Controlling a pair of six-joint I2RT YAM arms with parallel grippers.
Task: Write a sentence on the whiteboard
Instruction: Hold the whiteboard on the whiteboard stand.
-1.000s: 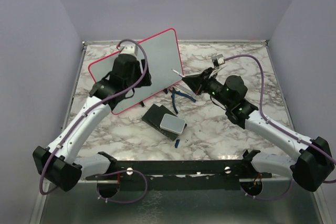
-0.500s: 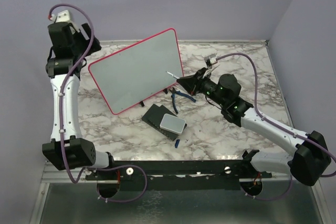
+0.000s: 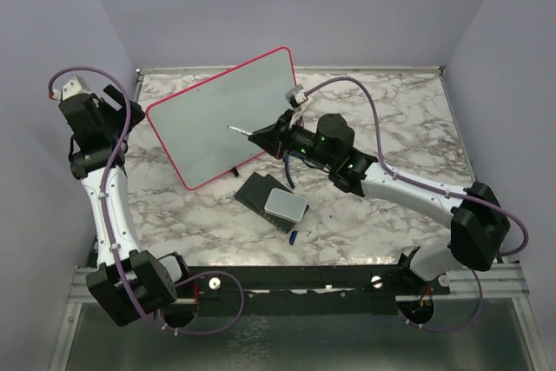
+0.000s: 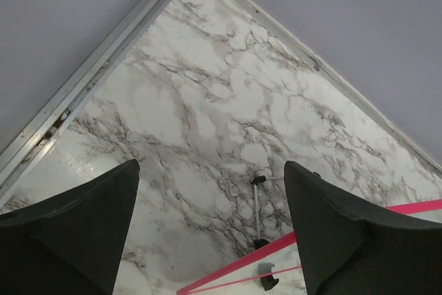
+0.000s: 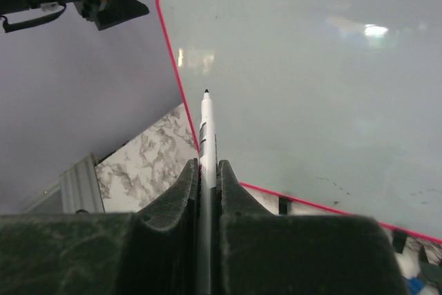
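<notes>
Marker (image 5: 206,112) clamped in right tool (image 5: 206,170) points at propped whiteboard (image 5: 311,88).

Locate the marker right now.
The marker sits centre of the top view, clamped in the right end effector, tip in front of the whiteboard.

We see soft, even light from overhead, and shadows on the marble counter (image 3: 391,110) are faint. In the right wrist view the whiteboard (image 5: 311,101) carries pale glare patches near its top, the marker (image 5: 206,129) tip reads sharp, and the right end effector (image 5: 205,170) blurs dark up close. The left end effector (image 4: 207,240) looks underexposed, and the counter gleams beside it.
</notes>
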